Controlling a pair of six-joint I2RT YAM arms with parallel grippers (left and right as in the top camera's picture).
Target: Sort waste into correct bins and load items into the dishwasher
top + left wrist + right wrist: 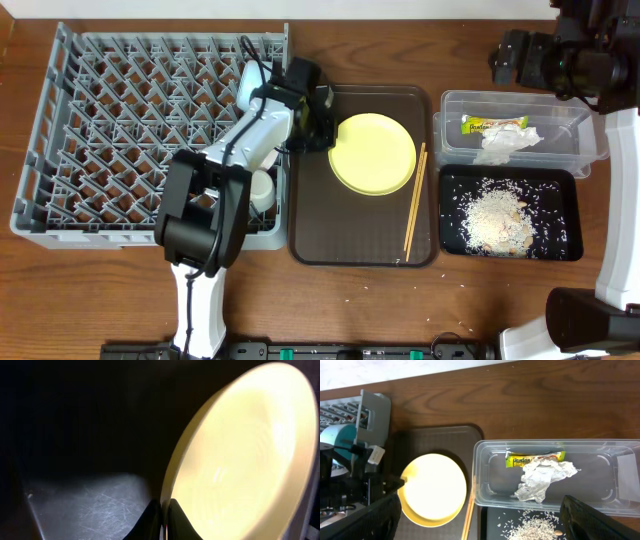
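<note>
The round yellow plate (375, 152) (240, 460) (434, 489) lies on the brown tray (360, 245). My left gripper (325, 130) (162, 515) is shut on its left rim, one finger above and one below. Wooden chopsticks (415, 200) (468, 515) lie along the plate's right side. The clear tub (570, 150) (490, 460) holds the green-yellow wrapper (492, 124) (535, 458) and the crumpled napkin (505, 143) (542, 480). Rice (495, 215) (535, 527) is heaped in the black tray (560, 190). My right gripper (515, 58) (480, 505) hangs open above the tub, holding nothing.
The grey dish rack (120, 130) (372, 415) fills the left side, its right wall right next to the brown tray. A light blue bowl (247, 85) (337, 435) and a white bowl (262, 190) stand in its right column. Stray rice grains (450, 335) dot the black tray.
</note>
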